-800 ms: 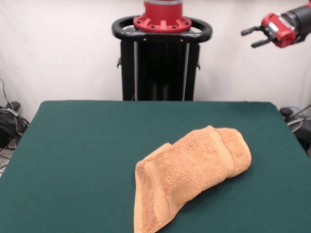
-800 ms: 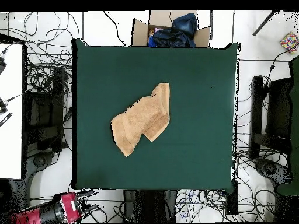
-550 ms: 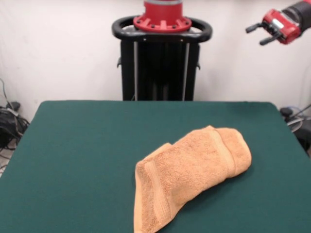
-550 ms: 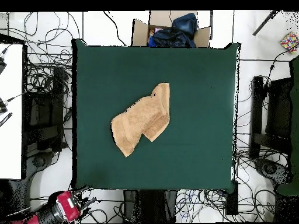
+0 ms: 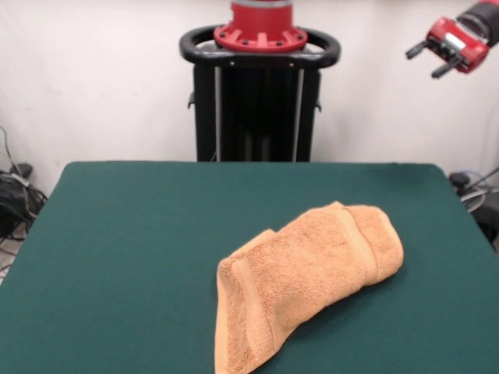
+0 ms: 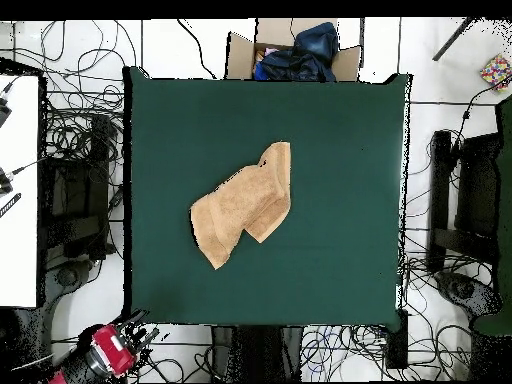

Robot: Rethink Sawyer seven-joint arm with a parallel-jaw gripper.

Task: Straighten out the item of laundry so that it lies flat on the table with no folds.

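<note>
Well off the desk (image 5: 140,234) and high beside its corner, the robot's red hand (image 5: 437,59) hangs released, its two black fingers (image 5: 417,50) spread with nothing between them, far from the work it has to do. The towel (image 5: 308,273) lies a long way below and across from the hand, roughly mid-desk, bunched into a folded wedge: one woven band runs along the narrow end farthest from the hand in the front view, and a thick doubled layer rolls over at the end nearer to it.

The step in hand appears to be the approach, and doing it well likely means bringing the hand in over the desk and down onto a single free corner of the upper layer (the pointed tip seen in the overhead view (image 6: 217,262) looks a fair candidate), pinching only that layer rather than the whole stack. A low pull away from the fold, keeping the cloth dragging on the felt, should open it without lifting the rest into a new crease.

Against the picture from under a second ago, the hand sits higher and farther out toward the frame's edge in the front view, and in the overhead view the hand (image 6: 140,333) has slid a little closer to the desk's corner. The towel has not shifted.
</note>
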